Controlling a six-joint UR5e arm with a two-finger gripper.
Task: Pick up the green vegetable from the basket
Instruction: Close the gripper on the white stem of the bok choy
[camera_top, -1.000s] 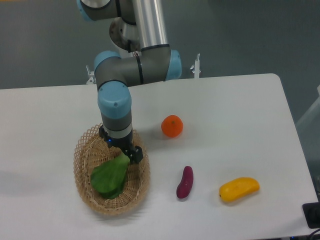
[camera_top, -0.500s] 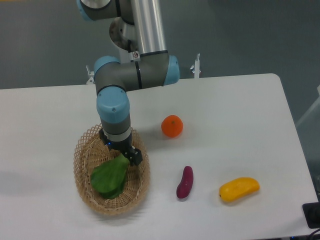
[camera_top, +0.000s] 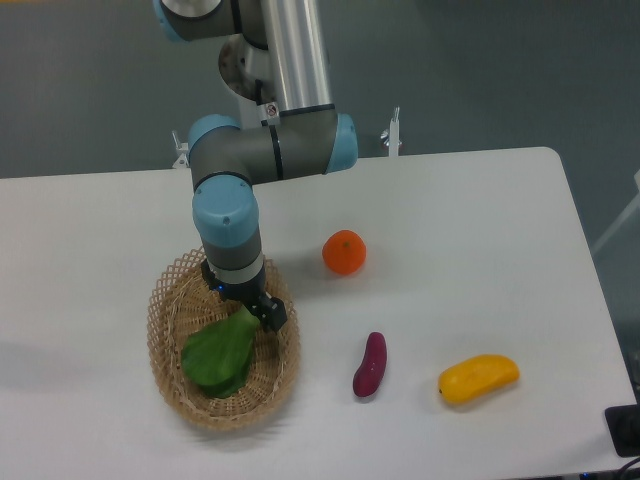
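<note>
The green vegetable (camera_top: 216, 352) lies in the tan wicker basket (camera_top: 170, 300) at the table's front left, leaves toward the front left and its narrow stem end toward the back right. My gripper (camera_top: 256, 312) reaches down into the basket at that stem end. One dark finger (camera_top: 272, 314) shows just to the right of the stem, touching or nearly touching it. The jaws are open, not pressed on the stem.
An orange (camera_top: 344, 252) sits on the table to the right of the basket. A purple sweet potato (camera_top: 369, 364) and a yellow mango-like fruit (camera_top: 478, 378) lie further right near the front edge. The arm's elbow stands over the table's back left.
The arm has sunk slightly, bringing the gripper closer onto the stem end. The vegetable has hardly moved.
</note>
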